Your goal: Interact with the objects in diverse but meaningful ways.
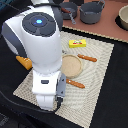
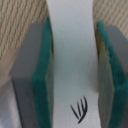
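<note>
In the wrist view my gripper is shut on a flat white fish with a small black mark. Its green pads press on both sides of the fish. In the exterior view the arm's hand hangs over the near left part of the woven placemat, and one grey finger shows but the fish is hidden. A yellow butter block lies on the mat's far part. An orange-handled utensil and a second one lie beside a round tan plate. A golden bread loaf sits at the exterior view's left.
Two grey saucepans stand on the brown surface behind the mat. A pale bowl is at the far right. The arm's white body hides much of the left side of the mat.
</note>
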You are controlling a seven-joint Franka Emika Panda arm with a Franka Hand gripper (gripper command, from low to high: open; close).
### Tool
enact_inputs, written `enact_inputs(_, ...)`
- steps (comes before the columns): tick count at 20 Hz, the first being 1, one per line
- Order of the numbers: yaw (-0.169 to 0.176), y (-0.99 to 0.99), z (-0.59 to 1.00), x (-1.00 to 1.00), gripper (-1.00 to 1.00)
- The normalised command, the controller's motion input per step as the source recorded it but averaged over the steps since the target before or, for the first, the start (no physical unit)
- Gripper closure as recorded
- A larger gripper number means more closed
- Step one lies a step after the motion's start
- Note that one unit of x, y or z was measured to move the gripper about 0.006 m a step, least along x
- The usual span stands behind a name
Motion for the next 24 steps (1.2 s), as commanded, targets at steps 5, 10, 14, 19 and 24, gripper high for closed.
enact_inputs(5,0.000,0.34,1.00,0.08,1.00)
enact_inputs(10,0.004,0.50,1.00,0.01,1.00)
enact_inputs(14,0.017,0.57,0.99,0.00,1.00)
enact_inputs(19,0.031,0.66,0.57,-0.16,1.00)
enact_inputs(24,0.011,0.66,0.07,-0.38,1.00)
